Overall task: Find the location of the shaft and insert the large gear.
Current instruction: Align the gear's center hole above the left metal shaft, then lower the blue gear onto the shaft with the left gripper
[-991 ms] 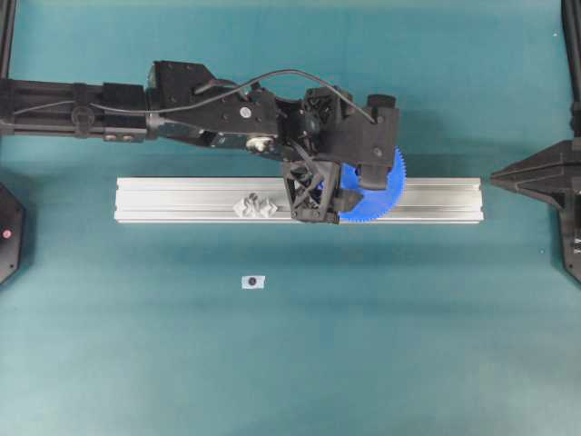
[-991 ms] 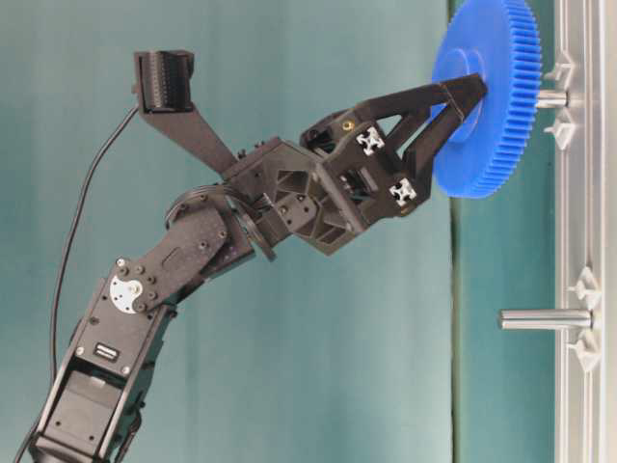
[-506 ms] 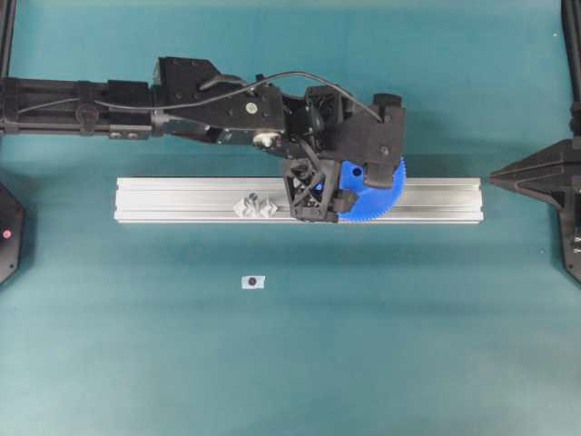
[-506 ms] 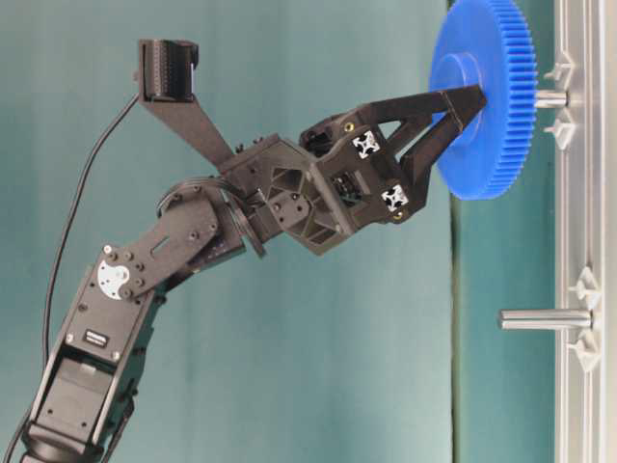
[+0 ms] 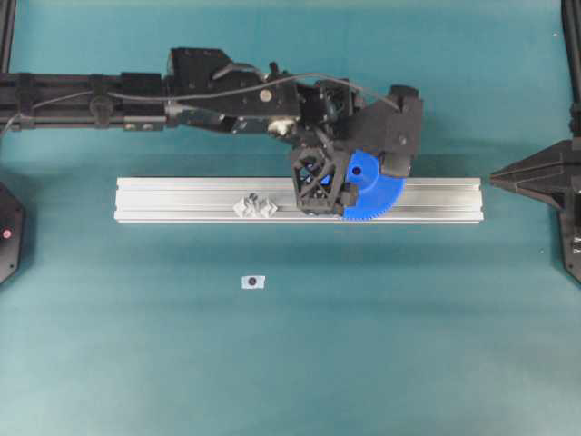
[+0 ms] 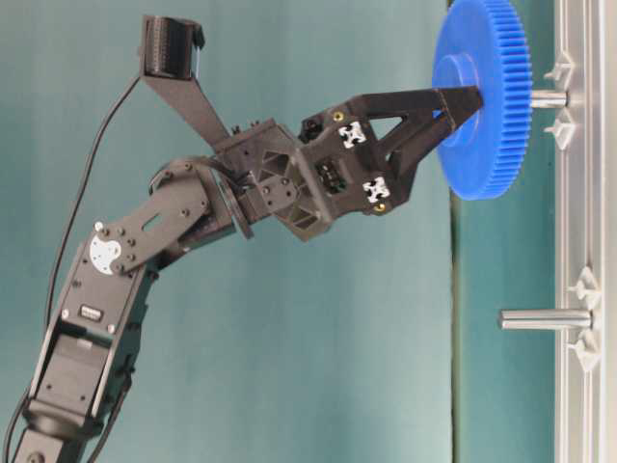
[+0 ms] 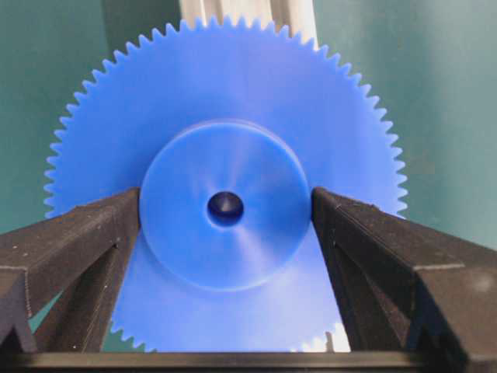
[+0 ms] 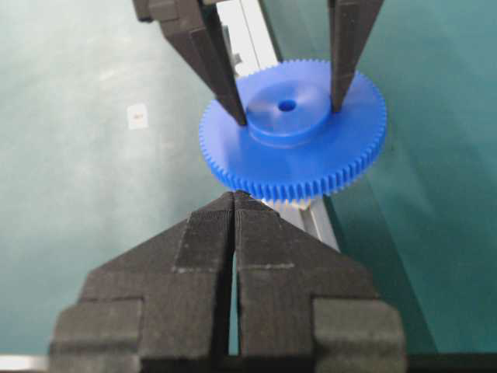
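Note:
The large gear [image 5: 381, 195] is a bright blue toothed disc hanging over the aluminium rail [image 5: 182, 200]. My left gripper [image 5: 354, 177] comes down on it, its two fingers pressed against opposite sides of the raised hub [image 7: 225, 155]. From table level the gear [image 6: 482, 96] sits square on a grey shaft [image 6: 548, 98], whose lower part shows between disc and rail. The centre hole [image 7: 225, 207] looks dark. My right gripper [image 8: 234, 194] is shut and empty, pointing at the gear's rim [image 8: 295, 183] from the rail's right end.
A second shaft [image 6: 545, 318] stands bare between clear brackets [image 5: 256, 206] further left on the rail. A small white tag with a dark dot [image 5: 253, 282] lies on the teal mat in front of the rail.
The left arm has shifted a little towards the far side. The gear, tilted a second ago, now sits level and square to the shaft. The right arm has not moved.

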Controlling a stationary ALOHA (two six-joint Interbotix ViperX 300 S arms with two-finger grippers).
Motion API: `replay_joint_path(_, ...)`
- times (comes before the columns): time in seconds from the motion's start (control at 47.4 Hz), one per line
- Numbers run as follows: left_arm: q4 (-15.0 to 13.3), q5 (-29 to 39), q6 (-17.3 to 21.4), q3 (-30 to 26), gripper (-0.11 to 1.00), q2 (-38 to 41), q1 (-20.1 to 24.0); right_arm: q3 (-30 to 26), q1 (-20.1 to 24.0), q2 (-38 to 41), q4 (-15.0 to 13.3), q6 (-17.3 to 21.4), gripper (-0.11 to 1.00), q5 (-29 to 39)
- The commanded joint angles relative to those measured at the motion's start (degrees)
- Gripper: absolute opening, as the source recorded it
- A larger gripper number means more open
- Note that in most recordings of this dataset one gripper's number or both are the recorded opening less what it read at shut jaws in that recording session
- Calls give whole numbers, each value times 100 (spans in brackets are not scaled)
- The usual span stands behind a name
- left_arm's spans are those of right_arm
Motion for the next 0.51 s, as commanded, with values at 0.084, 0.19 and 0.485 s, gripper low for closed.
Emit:
replay_joint_path(0.084, 26, 211, 141, -325, 92, -18, 35, -53, -9, 44, 0, 44, 0, -44)
replay_joint_path(0.19, 26, 211, 141, -360, 92, -9, 0, -44, -9, 44, -9, 35, 0, -53)
replay_joint_path(0.485, 26, 229, 132, -536, 92, 18, -141, -44, -9, 44, -18, 35, 0, -53)
